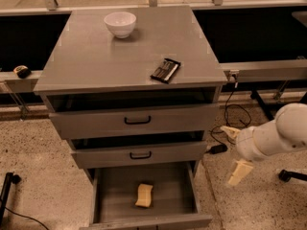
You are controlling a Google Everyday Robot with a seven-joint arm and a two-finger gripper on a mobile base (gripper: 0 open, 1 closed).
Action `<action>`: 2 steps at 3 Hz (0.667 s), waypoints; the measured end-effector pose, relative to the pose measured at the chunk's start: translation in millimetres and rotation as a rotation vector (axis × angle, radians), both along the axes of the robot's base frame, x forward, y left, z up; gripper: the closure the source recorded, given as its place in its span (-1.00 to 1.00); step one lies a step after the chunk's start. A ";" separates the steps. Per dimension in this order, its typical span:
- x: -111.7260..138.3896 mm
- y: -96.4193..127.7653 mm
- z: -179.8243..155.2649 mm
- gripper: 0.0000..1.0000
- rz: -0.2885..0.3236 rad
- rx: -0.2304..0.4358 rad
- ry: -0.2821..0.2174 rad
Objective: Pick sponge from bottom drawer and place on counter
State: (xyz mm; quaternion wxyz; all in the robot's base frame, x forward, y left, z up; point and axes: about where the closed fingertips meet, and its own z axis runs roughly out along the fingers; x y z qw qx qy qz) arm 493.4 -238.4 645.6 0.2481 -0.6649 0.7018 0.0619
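- We see the sponge lying in the open drawer.
- Our gripper hangs right of the drawer, fingers spread wide, holding nothing.

A smooth, rounded white arm (glossy, tube-like) ends low at the right in the claw, its two cream-tan wedge-shaped fingers spread apart.
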 end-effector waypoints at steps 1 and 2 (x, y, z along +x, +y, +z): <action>19.3 0.1 5.6 -1.00 -0.029 0.006 -0.068; 16.9 16.1 -26.8 -1.00 -0.004 0.111 0.030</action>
